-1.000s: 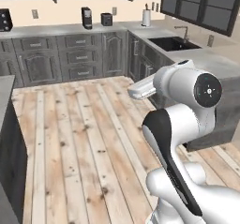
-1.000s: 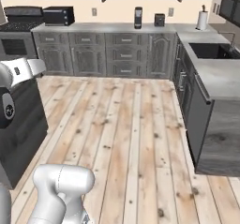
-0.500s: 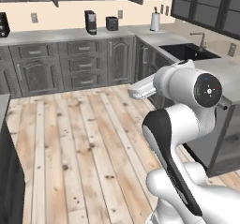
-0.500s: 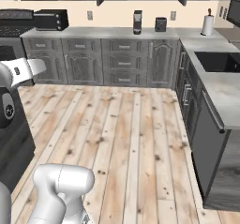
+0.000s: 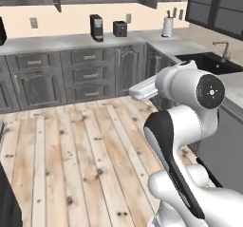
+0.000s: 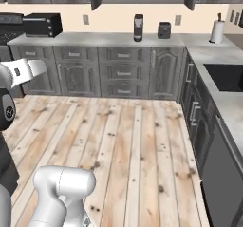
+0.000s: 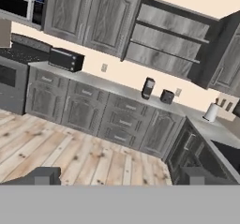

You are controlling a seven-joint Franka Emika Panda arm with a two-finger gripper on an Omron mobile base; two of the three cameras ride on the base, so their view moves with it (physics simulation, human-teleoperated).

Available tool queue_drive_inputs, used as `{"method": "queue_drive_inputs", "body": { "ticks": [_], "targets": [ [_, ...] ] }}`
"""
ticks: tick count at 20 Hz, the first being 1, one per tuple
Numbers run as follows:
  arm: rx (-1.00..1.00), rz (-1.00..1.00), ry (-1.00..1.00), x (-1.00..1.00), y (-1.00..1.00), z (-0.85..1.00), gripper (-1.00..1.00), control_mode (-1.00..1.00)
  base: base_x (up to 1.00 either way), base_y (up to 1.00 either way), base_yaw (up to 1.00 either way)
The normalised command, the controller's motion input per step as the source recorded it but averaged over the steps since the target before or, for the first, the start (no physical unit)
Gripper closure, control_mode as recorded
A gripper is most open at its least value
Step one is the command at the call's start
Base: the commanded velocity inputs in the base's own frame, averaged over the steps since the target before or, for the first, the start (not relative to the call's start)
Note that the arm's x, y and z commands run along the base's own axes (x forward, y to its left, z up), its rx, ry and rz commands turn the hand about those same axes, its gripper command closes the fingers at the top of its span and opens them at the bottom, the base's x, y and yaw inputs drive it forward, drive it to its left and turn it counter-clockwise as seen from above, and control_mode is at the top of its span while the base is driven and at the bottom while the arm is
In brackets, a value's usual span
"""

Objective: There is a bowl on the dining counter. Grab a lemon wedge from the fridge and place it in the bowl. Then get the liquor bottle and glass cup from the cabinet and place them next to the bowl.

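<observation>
Cabinet shelves stand exposed in hand view, fingers spread.

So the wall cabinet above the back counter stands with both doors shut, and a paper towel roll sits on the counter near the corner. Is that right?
Not quite. In the hand view the cabinet stands open, its doors swung out and its grey shelves bare to the camera. The paper towel roll does sit on the counter near the corner.

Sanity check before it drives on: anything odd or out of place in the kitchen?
One thing: the wall cabinet above the counter stands open, both doors swung out, its shelves looking bare. No spills or damage visible. Gripper is open, holding nothing.
</observation>
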Motion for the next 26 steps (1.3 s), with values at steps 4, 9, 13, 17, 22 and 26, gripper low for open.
{"method": "queue_drive_inputs", "body": {
  "ticks": [4,9,13,17,22,26],
  "targets": [
    [0.00,0.00,0.00,0.00,0.00,0.00,-1.00,1.00,1.00,-0.11,0.00],
    [0.00,0.00,0.00,0.00,0.00,0.00,-1.00,1.00,1.00,-0.13,0.00],
    [0.00,0.00,0.00,0.00,0.00,0.00,-1.00,1.00,1.00,-0.14,0.00],
    [0.00,0.00,0.00,0.00,0.00,0.00,-1.00,1.00,1.00,-0.13,0.00],
    [0.00,0.00,0.00,0.00,0.00,0.00,-1.00,1.00,1.00,-0.16,0.00],
    [0.00,0.00,0.00,0.00,0.00,0.00,-1.00,1.00,1.00,-0.19,0.00]
  ]
}}
